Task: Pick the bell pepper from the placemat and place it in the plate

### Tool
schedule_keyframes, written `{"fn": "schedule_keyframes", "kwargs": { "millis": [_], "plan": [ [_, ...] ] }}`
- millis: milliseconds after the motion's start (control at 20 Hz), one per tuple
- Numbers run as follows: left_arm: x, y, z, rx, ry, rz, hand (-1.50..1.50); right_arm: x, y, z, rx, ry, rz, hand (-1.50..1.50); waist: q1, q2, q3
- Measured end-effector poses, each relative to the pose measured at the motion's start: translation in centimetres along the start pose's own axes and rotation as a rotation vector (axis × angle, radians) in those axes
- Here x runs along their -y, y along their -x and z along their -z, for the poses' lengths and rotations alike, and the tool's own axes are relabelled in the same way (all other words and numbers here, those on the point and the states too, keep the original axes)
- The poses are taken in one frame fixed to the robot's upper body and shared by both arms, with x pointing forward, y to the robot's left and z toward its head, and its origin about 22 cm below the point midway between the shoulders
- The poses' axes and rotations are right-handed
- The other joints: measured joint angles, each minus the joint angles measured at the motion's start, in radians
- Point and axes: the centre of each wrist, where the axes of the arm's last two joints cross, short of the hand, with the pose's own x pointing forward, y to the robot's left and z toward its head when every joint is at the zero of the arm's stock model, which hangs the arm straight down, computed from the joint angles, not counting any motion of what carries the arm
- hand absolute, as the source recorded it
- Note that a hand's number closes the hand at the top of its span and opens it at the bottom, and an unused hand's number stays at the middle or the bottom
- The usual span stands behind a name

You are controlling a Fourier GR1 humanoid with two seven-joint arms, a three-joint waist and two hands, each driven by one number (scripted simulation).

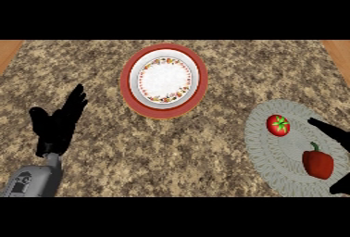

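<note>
Your right hand (331, 134) flanks the pepper (318, 164) on the mat (273, 157), fingers spread, not yet clenched, likely set to grasp. A tomato (278, 125) sits just beyond the pepper. The plate (164, 76) lies well beyond it. Your left hand (58, 122) rests far from the pepper, fingers released.

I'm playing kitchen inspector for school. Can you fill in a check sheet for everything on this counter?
Surface: speckled brown stone counter.
Job's things: red bell pepper lying on the round grey placemat; flowered, red-rimmed plate far off to the left, no pepper on it.
Clutter: tomato on the placemat, apart from the pepper.
Hands: left hand open, fingers up, resting at left; right hand open at the right edge, near the pepper.
Cables: nothing seen.
Surroundings: wooden strips at the top corners.
</note>
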Motion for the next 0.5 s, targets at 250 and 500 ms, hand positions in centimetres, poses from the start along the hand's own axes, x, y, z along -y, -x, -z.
{"fn": "schedule_keyframes", "kwargs": {
  "millis": [250, 500],
  "plan": [
    [-0.1, -0.3, 0.2, 0.0, -0.003, 0.003, 0.0, -1.0, -0.9, 1.2, -0.008, -0.05, -0.048, 1.5, 0.0, 0.0, -0.001],
    [-0.1, -0.4, 0.3, 0.001, -0.009, 0.004, 0.0, -0.9, -1.2, 1.8, 0.053, -0.097, -0.097, 1.5, 0.0, -0.003, -0.006]
  ]
}}
